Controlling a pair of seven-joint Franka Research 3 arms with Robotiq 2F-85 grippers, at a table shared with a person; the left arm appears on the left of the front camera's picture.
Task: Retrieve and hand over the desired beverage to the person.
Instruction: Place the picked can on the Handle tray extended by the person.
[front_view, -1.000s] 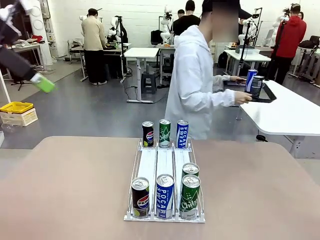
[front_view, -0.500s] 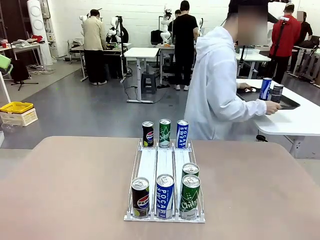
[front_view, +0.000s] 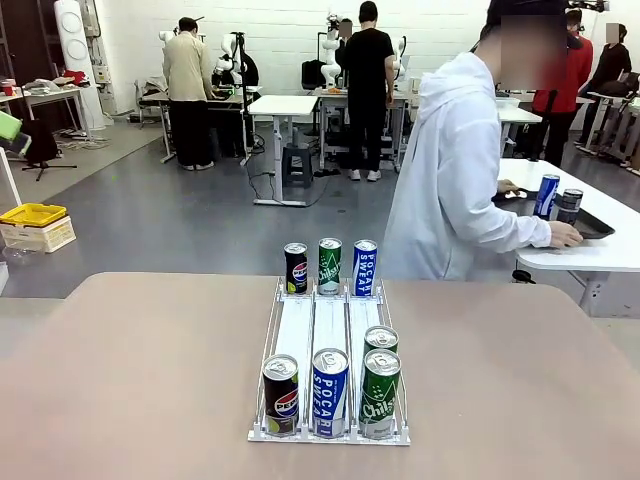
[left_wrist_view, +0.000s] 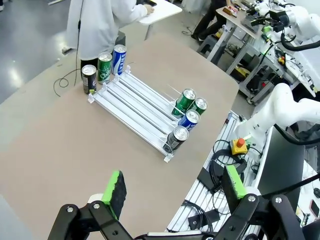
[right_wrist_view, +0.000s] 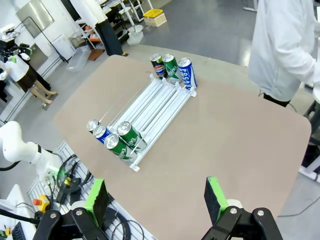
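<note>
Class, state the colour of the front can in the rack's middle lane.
Blue with white lettering: the front middle can in the rack, best shown in the front view.

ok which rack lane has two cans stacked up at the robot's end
The right lane of the rack: two green Chilsung cans queue there, one behind the other. The other lanes hold one each.

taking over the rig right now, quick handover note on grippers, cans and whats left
Left gripper: open, empty, high above the table.
Right gripper: open, empty, also raised.
Rack mid-table: three cans at the far end, four at the near end, two already picked.
Person is turned away at the side table, hand on a black tray with two cans.
Done: drinks handed over. Left: nothing.
</note>
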